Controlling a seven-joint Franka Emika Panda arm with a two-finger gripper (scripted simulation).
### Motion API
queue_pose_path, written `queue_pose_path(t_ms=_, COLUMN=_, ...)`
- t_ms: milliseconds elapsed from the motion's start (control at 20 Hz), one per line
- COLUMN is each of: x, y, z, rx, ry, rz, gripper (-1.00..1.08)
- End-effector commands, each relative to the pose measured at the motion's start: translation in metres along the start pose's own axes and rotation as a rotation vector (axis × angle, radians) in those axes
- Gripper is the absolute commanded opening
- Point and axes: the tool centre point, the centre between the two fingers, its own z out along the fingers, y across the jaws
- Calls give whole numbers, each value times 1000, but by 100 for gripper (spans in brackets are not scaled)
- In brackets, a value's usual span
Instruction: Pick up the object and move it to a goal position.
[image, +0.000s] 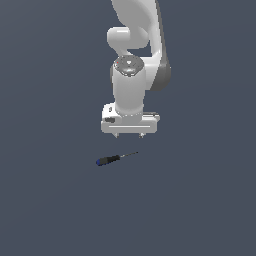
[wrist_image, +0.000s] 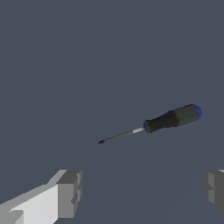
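While hovering above the floor (image: 50, 210), gripper (image: 129, 136) points straight down, jaws spread wide, holding nothing. Fingers (wrist_image: 70, 192) grey-padded, well apart in wrist view, bare floor between them. Screwdriver (image: 116, 158) flat on floor, below gripper and shifted slightly toward exterior view's left, not touching. Blue-capped black handle toward exterior view's left, thin dark shaft toward exterior view's right, lying at slight diagonal. Wrist view: screwdriver (wrist_image: 162, 123) outside finger gap, clear of both pads.
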Motion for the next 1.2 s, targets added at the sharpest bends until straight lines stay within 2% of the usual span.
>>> queue_pose_path(t_ms=0, x=0, y=0, z=0, rx=0, ry=0, rz=0, gripper=100)
queue_pose_path(t_ms=500, x=-8, y=-14, z=-2, rx=-16, ry=-22, rz=-64, gripper=100)
queue_pose_path(t_ms=850, x=-8, y=-13, z=-1, rx=-14, ry=-21, rz=-45, gripper=100)
queue_pose_path(t_ms=1150, x=-6, y=-10, z=6, rx=-10, ry=-21, rz=24, gripper=100)
